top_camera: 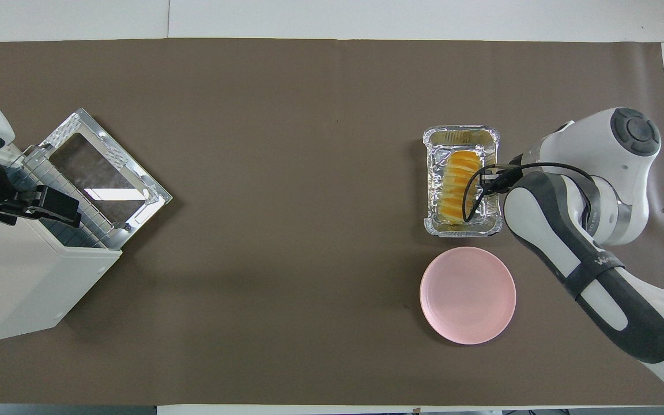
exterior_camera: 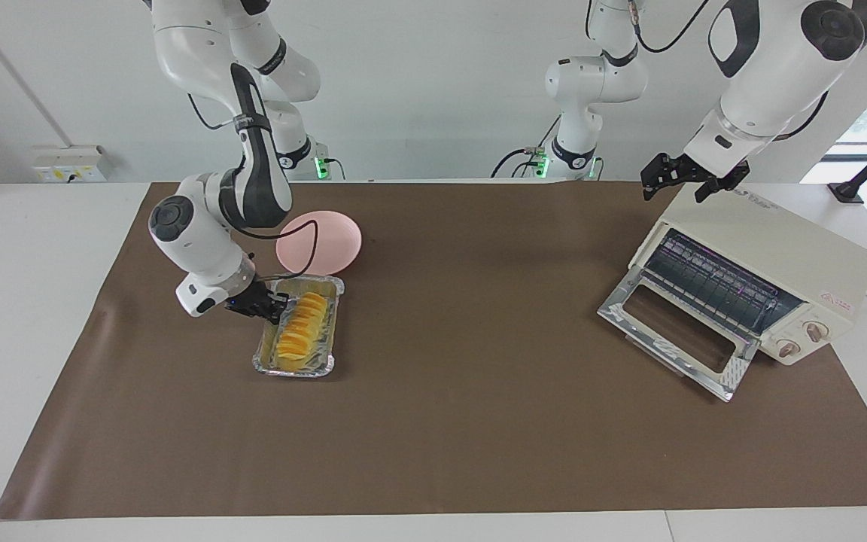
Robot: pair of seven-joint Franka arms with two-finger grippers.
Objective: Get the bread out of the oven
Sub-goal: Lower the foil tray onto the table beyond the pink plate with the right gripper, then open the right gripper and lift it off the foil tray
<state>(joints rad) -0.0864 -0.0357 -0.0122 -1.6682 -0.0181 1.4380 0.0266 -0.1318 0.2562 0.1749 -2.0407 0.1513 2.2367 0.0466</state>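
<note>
Brown matting (exterior_camera: pixel 479 421) covers most of the white bench (exterior_camera: pixel 34 301), with a pale wall rising at the robots' end. On it I count one oven (exterior_camera: pixel 761 278), one foil tray (exterior_camera: pixel 299 331) with a single row of bread (exterior_camera: pixel 302 325) slices, and one pink plate (exterior_camera: pixel 320 242); two arms work the scene.

One oven stands at the left arm's end of the bench, its glass door (exterior_camera: pixel 678 331) dropped open and its wire rack showing. The bread sits out of the oven, well apart from it, toward the right arm's end of the bench. Its tray rests on the matting just beside the plate and farther from the robots than it. The tray's long axis runs toward and away from the robots, and the row of slices follows that line.

The right pincer (exterior_camera: pixel 274 307) is at the tray's long rim on the right arm's side, fingers nipped together on the foil edge. The left pincer (exterior_camera: pixel 693 178) hangs over the oven's top edge, waiting, its fingers spread wide and holding nothing.
</note>
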